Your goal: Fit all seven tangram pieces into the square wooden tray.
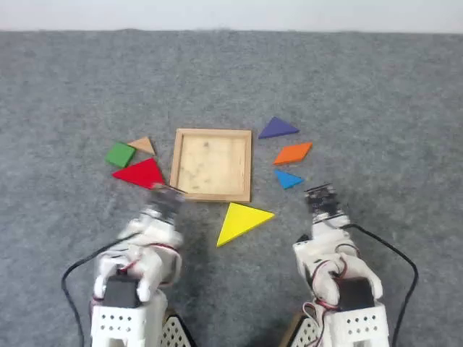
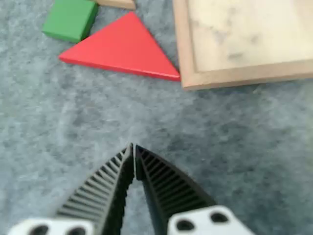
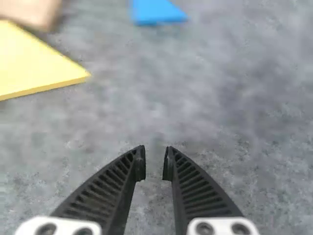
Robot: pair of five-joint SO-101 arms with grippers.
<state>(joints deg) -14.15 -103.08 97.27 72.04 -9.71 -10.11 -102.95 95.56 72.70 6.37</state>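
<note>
The square wooden tray (image 1: 176,163) lies empty at mid-scene in the high view, with every piece outside it. The large red wooden triangle (image 1: 141,174) rests just beside the tray's 8 o'clock corner. The green square block (image 1: 120,154) and the small tan triangle (image 1: 142,145) sit beyond it, from 10 to 12 o'clock. The red triangle's long edge runs roughly from 9 to 4 o'clock and faces the left gripper (image 1: 168,196), which stands near it at 4 o'clock, fingers pressed together and empty. The right gripper (image 1: 322,196), fingers parted by a slim gap and empty, is well apart from the red triangle. The small blue triangle (image 1: 288,178) lies at its 11 o'clock and the large yellow triangle (image 1: 242,220) at its 8 o'clock. The left arm is judged the nearer for the red piece, and its fingers would first need to spread.
</note>
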